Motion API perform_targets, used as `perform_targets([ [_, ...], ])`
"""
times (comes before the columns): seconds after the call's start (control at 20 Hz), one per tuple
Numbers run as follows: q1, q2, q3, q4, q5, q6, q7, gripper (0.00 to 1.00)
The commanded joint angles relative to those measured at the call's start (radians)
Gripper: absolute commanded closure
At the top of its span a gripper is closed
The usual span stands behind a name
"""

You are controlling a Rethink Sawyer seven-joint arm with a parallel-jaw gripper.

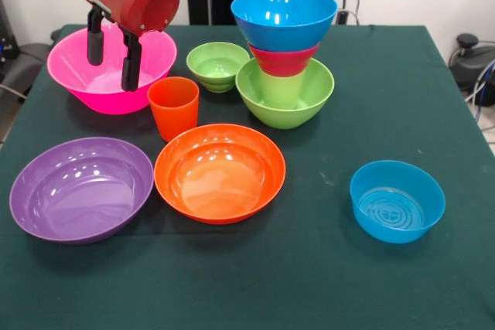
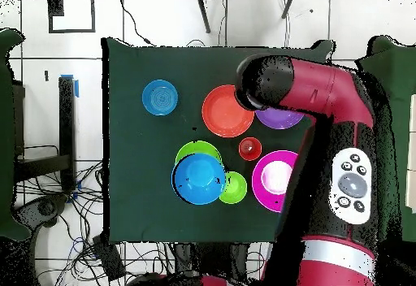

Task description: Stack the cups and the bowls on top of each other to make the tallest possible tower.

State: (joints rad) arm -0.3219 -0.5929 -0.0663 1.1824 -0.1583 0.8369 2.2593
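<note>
The tower [image 1: 284, 52] stands at the back middle: a medium green bowl [image 1: 309, 102] as base, a lime cup [image 1: 280, 88] in it, then a small red bowl [image 1: 283, 61] and a blue bowl [image 1: 284, 17] on top. My gripper [image 1: 113, 73] hangs open and empty high above the gap between the purple and orange bowls at the front left. The orange cup [image 1: 173, 107] stands upright just right of the pink bowl. A purple bowl [image 1: 81, 188] and an orange bowl [image 1: 220, 172] sit side by side in front. From overhead the tower's blue bowl [image 2: 198, 177] hides the pieces under it.
A small green bowl [image 1: 217, 66] sits between the pink bowl and the tower. A small blue bowl [image 1: 397, 201] sits alone at the front right. In the overhead view the arm [image 2: 325, 96] covers part of the purple bowl [image 2: 280, 120].
</note>
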Motion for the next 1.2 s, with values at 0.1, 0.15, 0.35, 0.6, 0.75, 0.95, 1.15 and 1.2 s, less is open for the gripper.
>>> perform_targets([
  [0.1, -0.023, 0.016, 0.129, 0.200, -0.031, -0.020, -0.170, 0.00],
  [0.15, -0.025, 0.015, 0.126, 0.214, -0.025, -0.024, -0.146, 0.00],
  [0.35, -0.038, 0.014, 0.124, 0.233, -0.032, -0.050, -0.128, 0.00],
  [0.6, -0.056, 0.050, 0.141, 0.188, -0.071, -0.123, -0.152, 0.00],
  [0.75, -0.052, 0.063, 0.137, 0.172, -0.082, -0.138, -0.144, 0.00],
  [0.95, -0.052, 0.058, 0.135, 0.161, -0.086, -0.117, -0.162, 0.00],
  [1.15, -0.044, 0.056, 0.130, 0.163, -0.083, -0.118, -0.150, 0.00],
  [1.2, -0.045, 0.058, 0.133, 0.162, -0.082, -0.120, -0.151, 0.00],
])
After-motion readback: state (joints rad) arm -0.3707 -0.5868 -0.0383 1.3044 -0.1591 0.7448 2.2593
